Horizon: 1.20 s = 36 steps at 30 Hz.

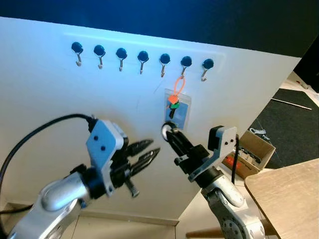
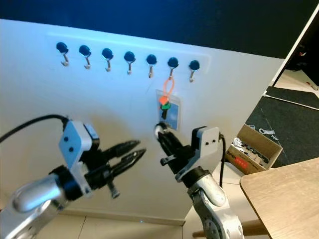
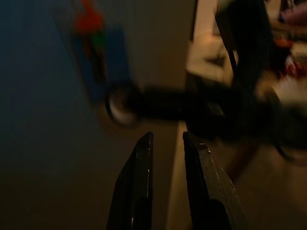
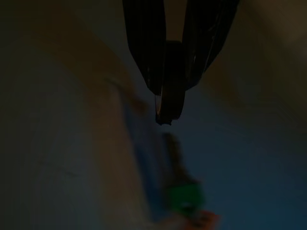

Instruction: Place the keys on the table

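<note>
- White wall [image 1: 60, 114] fills most of the head views, with a dark band above it and a row of seven blue-capped hooks [image 1: 143, 57] near its top.
- Keys [image 1: 174, 105] hang from the sixth hook by an orange loop [image 1: 179, 85], against a blue tag [image 1: 180, 112]; a green key head shows just below the loop.
- Wooden table [image 1: 291, 194] corner juts in at lower right, well apart from the keys.
- Beyond it lie dark floor mats [image 1: 289, 124] and an open cardboard box [image 1: 255, 149] of small items, too small to tell.
- Right tool [image 1: 169, 133] is raised to the bottom of the tag, fingers narrowed onto a round dark thing [image 4: 170, 91] I cannot identify.
- Left tool [image 1: 149, 151] hovers left of it, fingers close together with a slim gap, empty.
- Both wrist views are dark and blurred; the tag and keys are smears there.
</note>
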### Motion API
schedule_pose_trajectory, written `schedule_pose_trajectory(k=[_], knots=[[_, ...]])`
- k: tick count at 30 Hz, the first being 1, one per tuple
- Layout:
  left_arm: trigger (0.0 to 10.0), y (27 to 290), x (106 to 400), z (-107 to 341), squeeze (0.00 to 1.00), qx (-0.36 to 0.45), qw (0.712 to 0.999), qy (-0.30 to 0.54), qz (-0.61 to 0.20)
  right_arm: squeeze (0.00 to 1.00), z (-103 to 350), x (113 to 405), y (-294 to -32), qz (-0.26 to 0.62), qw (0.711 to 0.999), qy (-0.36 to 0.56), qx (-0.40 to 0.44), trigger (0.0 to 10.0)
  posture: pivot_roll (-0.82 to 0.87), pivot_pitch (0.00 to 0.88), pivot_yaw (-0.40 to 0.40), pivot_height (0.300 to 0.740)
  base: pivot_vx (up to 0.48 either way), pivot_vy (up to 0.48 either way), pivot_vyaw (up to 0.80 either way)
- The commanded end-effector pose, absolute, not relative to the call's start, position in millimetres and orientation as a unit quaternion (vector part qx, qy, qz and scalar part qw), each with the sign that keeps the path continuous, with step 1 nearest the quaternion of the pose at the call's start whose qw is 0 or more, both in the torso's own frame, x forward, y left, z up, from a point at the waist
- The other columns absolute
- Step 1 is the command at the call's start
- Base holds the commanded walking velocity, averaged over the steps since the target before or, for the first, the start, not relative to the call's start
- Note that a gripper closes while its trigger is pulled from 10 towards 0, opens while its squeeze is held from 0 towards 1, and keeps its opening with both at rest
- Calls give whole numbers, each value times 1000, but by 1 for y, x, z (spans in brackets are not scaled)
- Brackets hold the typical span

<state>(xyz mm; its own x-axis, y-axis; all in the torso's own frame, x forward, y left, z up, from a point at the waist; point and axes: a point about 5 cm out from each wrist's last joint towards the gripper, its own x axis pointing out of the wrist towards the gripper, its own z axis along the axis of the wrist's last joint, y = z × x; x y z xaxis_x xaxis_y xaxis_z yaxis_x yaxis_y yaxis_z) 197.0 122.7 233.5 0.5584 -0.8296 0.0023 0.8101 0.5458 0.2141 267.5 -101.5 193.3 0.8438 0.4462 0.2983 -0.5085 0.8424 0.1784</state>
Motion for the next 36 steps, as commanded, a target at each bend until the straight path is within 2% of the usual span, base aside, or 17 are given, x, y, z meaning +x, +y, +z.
schedule_pose_trajectory(k=[1,10,12,13,15,16,17,18,19,22,24,26,28,29,30,32,36], knots=[[10000,123,192,233,0,101,871,-43,-478,0,188,269,-112,213,963,-122,115,10000,177,150,-68,740,0,0,0],[10000,131,210,229,0,93,902,-43,-420,0,164,248,-147,72,992,-90,54,10000,150,149,-77,740,0,0,0],[10000,132,211,225,0,93,902,-36,-420,0,141,237,-174,-12,999,-49,15,10000,128,150,-72,740,0,0,0],[10000,132,211,225,0,93,902,-36,-420,0,141,237,-174,-12,999,-49,15,10000,128,150,-72,740,0,0,0],[10000,132,212,224,0,93,902,-33,-421,0,131,231,-191,-57,998,-28,-3,10000,120,151,-68,740,0,0,0],[10000,132,214,222,0,93,902,-30,-421,0,122,225,-212,-108,994,-7,-27,10000,109,151,-62,740,0,0,0],[10000,132,214,222,0,93,902,-30,-421,0,122,225,-212,-108,994,-7,-27,10000,109,151,-62,740,0,0,0],[10000,133,216,220,0,94,903,-28,-419,0,113,219,-243,-176,983,14,-54,10000,98,151,-58,740,0,0,0],[10000,133,216,220,0,94,903,-28,-419,0,113,219,-243,-176,983,14,-54,10000,98,151,-58,740,0,0,0],[10000,134,222,217,0,96,907,-25,-410,0,120,216,-302,-291,952,10,-96,10000,88,151,-51,740,0,0,0],[10000,134,222,217,0,96,907,-25,-410,0,120,216,-302,-291,952,10,-96,10000,88,151,-51,740,0,0,0],[10000,133,224,216,0,96,909,-24,-405,0,131,211,-342,-360,924,4,-132,10000,93,153,-50,740,0,0,0],[10000,133,224,216,0,96,909,-24,-405,0,131,211,-342,-360,924,4,-132,10000,93,153,-50,740,0,0,0],[10000,133,225,215,0,96,910,-25,-401,0,134,207,-359,-387,911,7,-144,10000,93,153,-50,740,0,0,0],[10000,133,225,215,0,96,910,-25,-401,0,134,207,-359,-387,911,7,-144,10000,93,153,-50,740,0,0,0],[10000,134,226,214,0,100,915,-24,-391,0,123,191,-395,-446,881,52,-152,10000,96,155,-51,740,0,0,0],[10000,135,226,213,0,102,916,-23,-388,0,117,184,-404,-462,871,72,-149,10000,96,155,-51,740,0,0,0]])
